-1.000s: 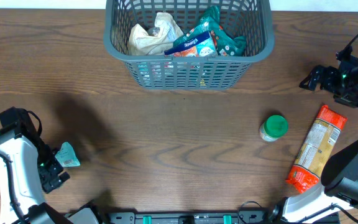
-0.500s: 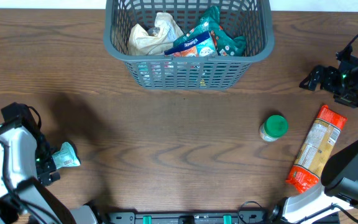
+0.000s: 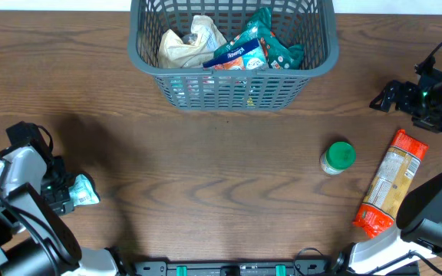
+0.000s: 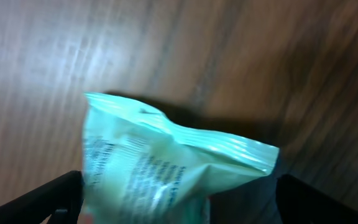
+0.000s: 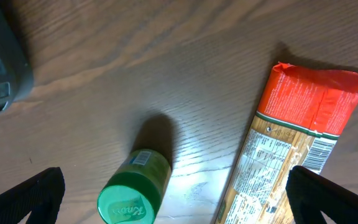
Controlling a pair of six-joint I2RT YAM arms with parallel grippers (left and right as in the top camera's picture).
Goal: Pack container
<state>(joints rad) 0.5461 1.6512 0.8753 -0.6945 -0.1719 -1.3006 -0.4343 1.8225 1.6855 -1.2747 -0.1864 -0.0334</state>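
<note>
Along the top edge of the overhead view, centre, stands the container (image 3: 229, 90), a dark grey slotted basket on the brown wooden surface (image 3: 206, 169); inside it lie a crumpled beige bag (image 3: 183, 46) on the left and teal snack packets (image 3: 255, 46) on the right.

At the lower left of the frame, the left claw (image 3: 67, 195) sits at a small pale green packet (image 3: 83, 190); in the left wrist view its dark fingers (image 4: 48, 199) stand wide apart at the bottom corners with the packet (image 4: 160, 168) filling the space between them; whether they press on it cannot be told; this view is blurred.

At the right edge, upper half, the right claw (image 3: 386, 98) hangs spread wide and holds nothing; its fingers (image 5: 33, 196) show at the bottom corners of the right wrist view.

Right of centre, a small jar with a green lid (image 3: 338, 157) stands upright; near it, further right, a long pasta packet with orange-red ends (image 3: 390, 184) lies flat and slanted; both are well apart from the container.
</note>
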